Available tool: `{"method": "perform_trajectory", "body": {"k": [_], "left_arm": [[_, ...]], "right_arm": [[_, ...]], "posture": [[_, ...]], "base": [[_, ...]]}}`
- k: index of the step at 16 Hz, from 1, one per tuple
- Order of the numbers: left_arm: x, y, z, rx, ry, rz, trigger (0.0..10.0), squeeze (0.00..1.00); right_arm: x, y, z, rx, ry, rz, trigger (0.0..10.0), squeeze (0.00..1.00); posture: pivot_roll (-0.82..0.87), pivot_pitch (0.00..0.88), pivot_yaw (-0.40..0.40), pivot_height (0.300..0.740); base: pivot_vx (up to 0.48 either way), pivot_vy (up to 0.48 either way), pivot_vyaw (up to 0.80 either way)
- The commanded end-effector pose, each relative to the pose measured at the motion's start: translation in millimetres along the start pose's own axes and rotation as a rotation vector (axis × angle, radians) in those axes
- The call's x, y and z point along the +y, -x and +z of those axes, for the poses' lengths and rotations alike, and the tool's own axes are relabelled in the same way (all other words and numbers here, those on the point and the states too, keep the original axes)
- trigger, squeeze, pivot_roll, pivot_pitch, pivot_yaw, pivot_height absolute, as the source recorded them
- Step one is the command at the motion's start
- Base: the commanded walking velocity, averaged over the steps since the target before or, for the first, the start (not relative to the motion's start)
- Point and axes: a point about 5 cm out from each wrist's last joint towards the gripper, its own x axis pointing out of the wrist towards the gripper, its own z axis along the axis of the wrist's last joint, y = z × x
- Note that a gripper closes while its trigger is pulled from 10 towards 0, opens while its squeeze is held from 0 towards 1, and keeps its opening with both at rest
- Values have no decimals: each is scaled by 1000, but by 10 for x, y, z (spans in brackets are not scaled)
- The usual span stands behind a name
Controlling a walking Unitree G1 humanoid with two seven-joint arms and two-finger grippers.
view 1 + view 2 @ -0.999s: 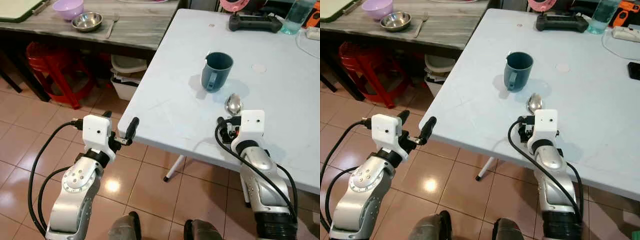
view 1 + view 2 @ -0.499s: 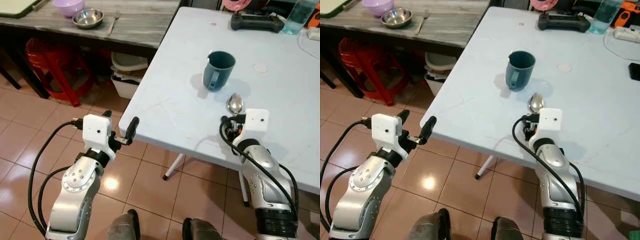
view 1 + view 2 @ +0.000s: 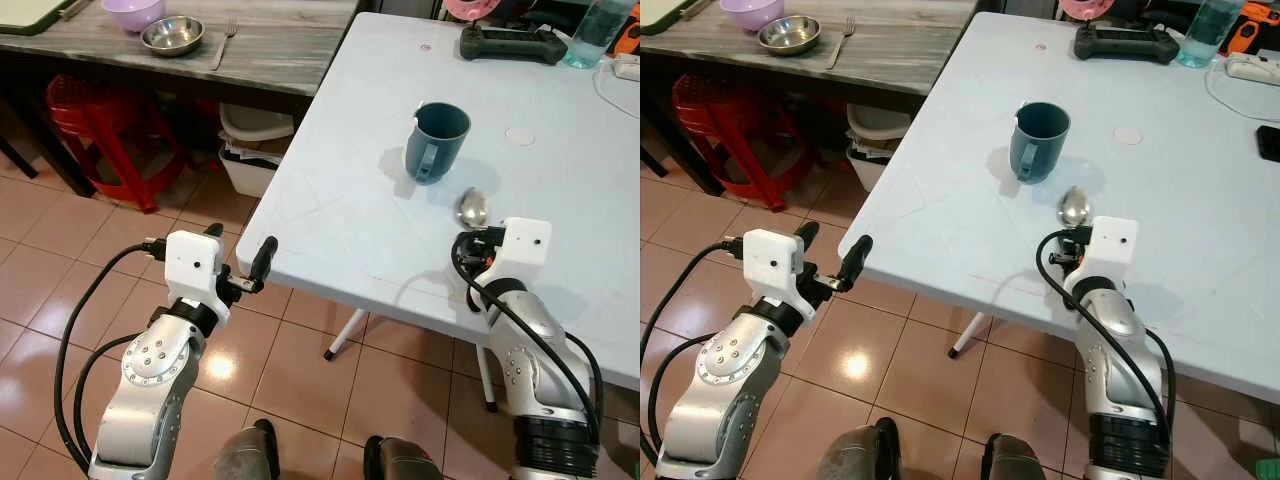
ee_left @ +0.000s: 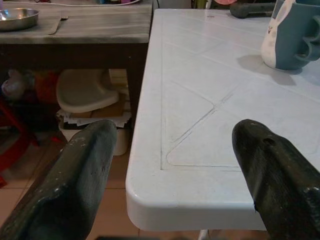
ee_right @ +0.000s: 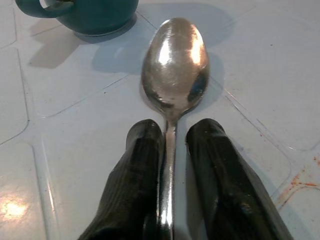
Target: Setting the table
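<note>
Not yet gripping the spoon (image 5: 172,75) by its handle, our right gripper (image 5: 172,145) has its two black fingers (image 5: 137,165) drawn in close, one on each side of the thin metal stem, low over the white table (image 3: 350,200). We see the stem running down between the fingers, with only a narrow gap left around it. The bowl of the spoon sticks out just ahead of our fingertips, face up, shiny, catching light on both sides and lying on or very near the tabletop; we cannot tell whether it touches. Just beyond the bowl, a little further from the gripper, stands the dark teal mug (image 3: 437,140), upright, its handle turned toward the table's near edge.

Over on our other side, the left gripper (image 3: 240,268) hangs off the table, just beside its rounded near corner, above the tiled floor (image 3: 60,260). Its fingers (image 4: 75,185) are spread wide apart and hold nothing; between them, in the left wrist view, we look straight at the table corner.

Far ahead of the left gripper, on the wooden table (image 3: 270,40), sit a steel bowl (image 3: 172,35), a purple bowl (image 3: 132,12) and a fork (image 3: 224,42). Well beyond the right gripper, at the white table's far end, lies a black controller (image 3: 512,42).
</note>
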Motion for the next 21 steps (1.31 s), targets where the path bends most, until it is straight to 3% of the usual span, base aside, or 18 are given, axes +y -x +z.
{"method": "perform_trajectory", "body": {"k": [1, 6, 9, 12, 15, 18, 21], "left_arm": [[-4, 26, 7, 5, -9, -3, 10000, 0], [-2, 20, -25, 20, -7, 16, 10000, 0], [17, 17, -53, 33, -13, 45, 10000, 0], [13, 16, -79, 37, -26, 52, 10000, 0], [13, -9, -91, 35, -34, 58, 10000, 0], [1, -25, -89, 25, -47, 53, 10000, 0], [3, -42, -70, 8, -51, 55, 10000, 0]], "right_arm": [[-70, 84, -573, 293, -43, -32, 0, 0], [-15, 113, -532, 301, -67, -38, 0, 0], [219, 245, -486, 312, -97, 13, 0, 0], [399, 355, -477, 311, -54, 97, 0, 0], [376, 273, -402, 285, -68, 108, 0, 0], [426, 235, -333, 261, -26, 139, 0, 0], [448, 191, -226, 178, 2, 132, 0, 0]], "posture": [[13, 186, 84, 740], [11, 178, 75, 740], [4, 172, 66, 740], [-4, 156, 58, 740], [-11, 144, 55, 740], [-12, 131, 50, 740], [-11, 126, 47, 740]], "base": [[0, 0, 0], [0, 0, 0], [0, 0, 0], [0, 446, 0], [0, 480, 0], [0, 480, 0], [0, 457, 0]]}}
